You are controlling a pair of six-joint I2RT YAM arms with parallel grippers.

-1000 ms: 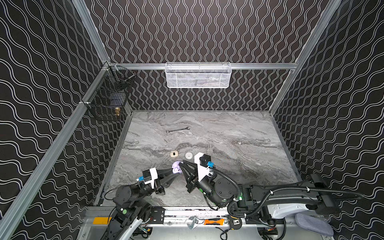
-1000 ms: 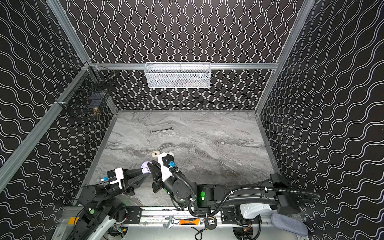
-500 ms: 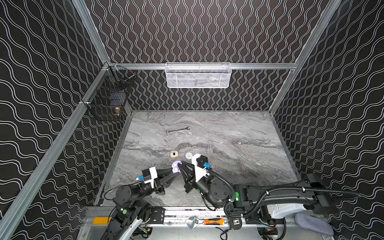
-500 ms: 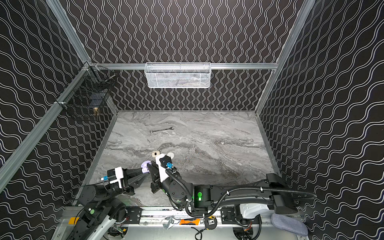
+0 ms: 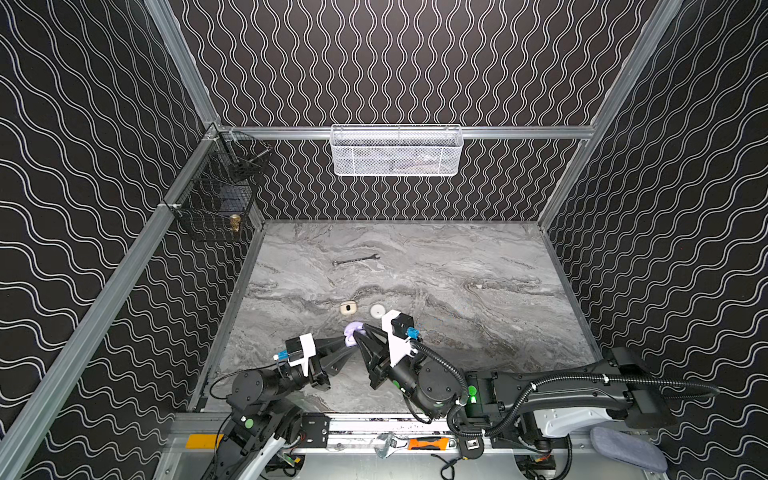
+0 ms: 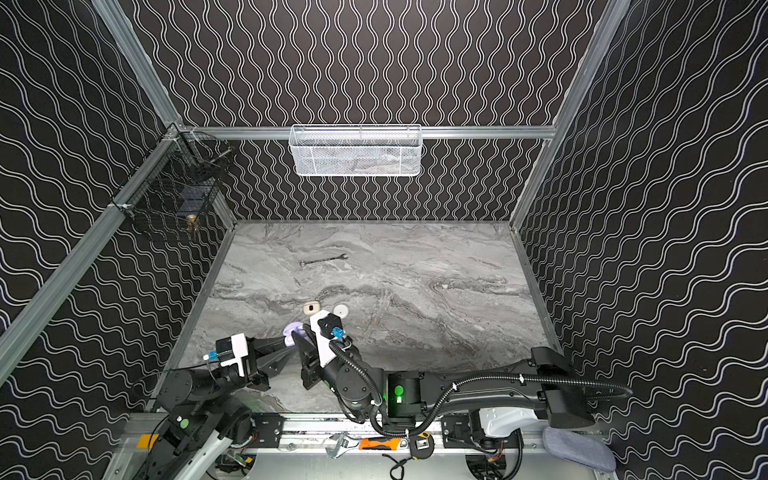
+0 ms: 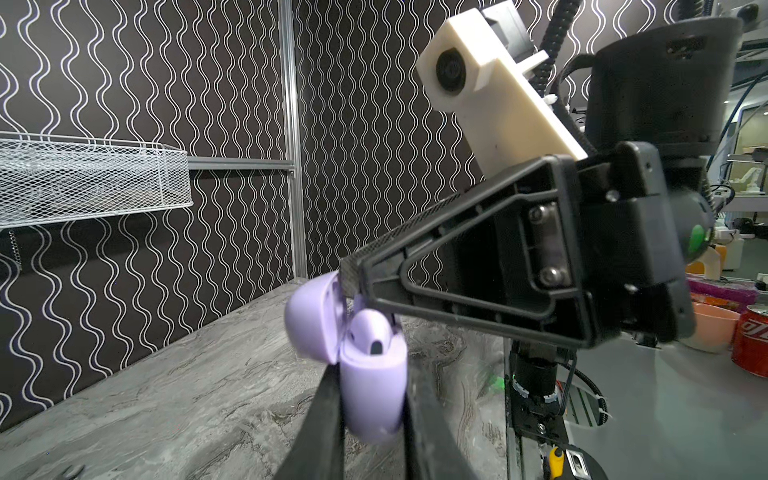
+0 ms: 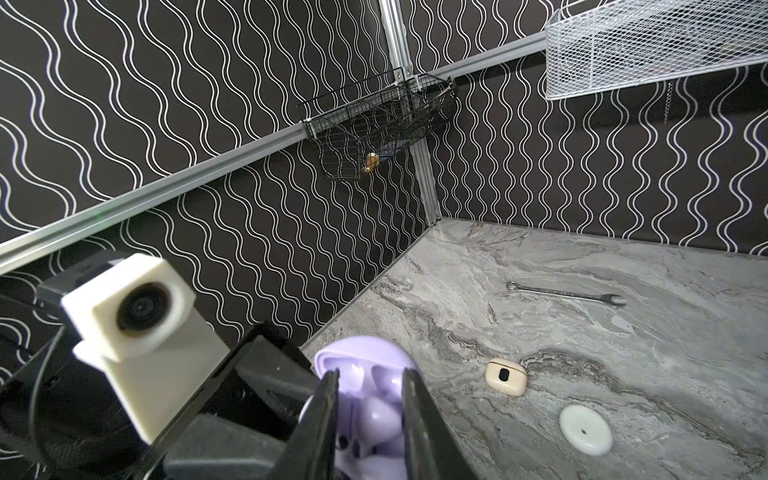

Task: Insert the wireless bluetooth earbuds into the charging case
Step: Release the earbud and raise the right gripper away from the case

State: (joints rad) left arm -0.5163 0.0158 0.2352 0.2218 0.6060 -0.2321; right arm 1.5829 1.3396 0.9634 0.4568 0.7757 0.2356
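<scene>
Left gripper [image 7: 371, 374]: jaws pressed onto the flanks of the lavender charging case [image 7: 374, 409], which it holds clear of the tabletop with its lid [image 7: 311, 320] swung open.

Right gripper [image 8: 370, 376]: reaches in over the case mouth with its jaws a little apart, one either side of a lavender earbud [image 7: 370, 334]. Cannot tell whether the pads touch it. The earbud looks seated in its well with the head showing.

Handling, as judged: the earbud is tiny, light, hard and glossy, so likely to squirt out of a pinch. Take it across the head, gently. The case is rigid and smooth. Its lid hinge is the weak point, so grip the body only.

Beyond the case lie a cream case [image 8: 506, 376] and a white disc [image 8: 585, 429], both near it. A wrench [image 8: 565, 294] lies farther out, well apart.

Surface: grey marble-patterned tabletop [image 8: 623, 353], flat and hard, so a dropped earbud would probably bounce or skid.

Room: black wavy-lined walls. A white mesh basket [image 5: 397, 151] hangs on the wall past the case, a black wire basket [image 5: 216, 195] in the corner to the left of it.
</scene>
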